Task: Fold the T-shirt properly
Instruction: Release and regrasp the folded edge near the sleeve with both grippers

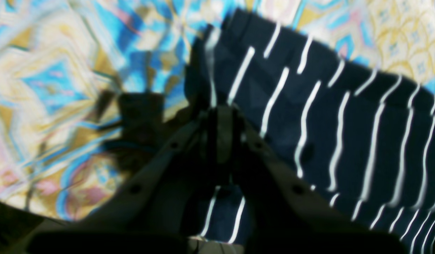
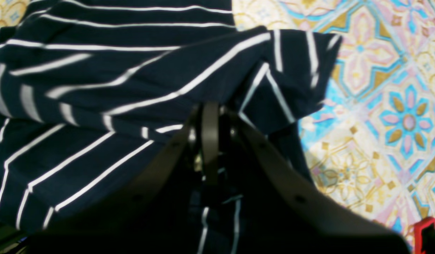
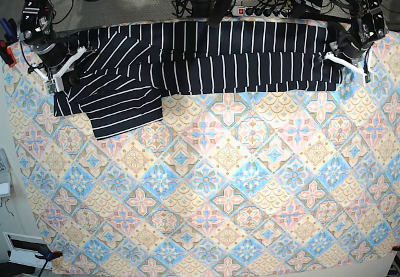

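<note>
T-shirt (image 3: 206, 55) stretched lengthwise along tablecloth's (image 3: 212, 183) far edge, left fingers (image 1: 222, 116) and right fingers (image 2: 210, 120) pinching opposite ends

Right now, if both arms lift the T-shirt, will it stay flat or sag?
The T-shirt will probably sag between the two grips: it already wrinkles and bunches at the right gripper. It looks thin and light. It likely drags on the tablecloth rather than slides.

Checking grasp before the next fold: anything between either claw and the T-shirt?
Nothing visible. The left claw and the right claw are each shut directly on the T-shirt, at opposite ends of it. Only the patterned tablecloth lies around the shirt, with a red and black clamp on its edge near the right claw.
</note>
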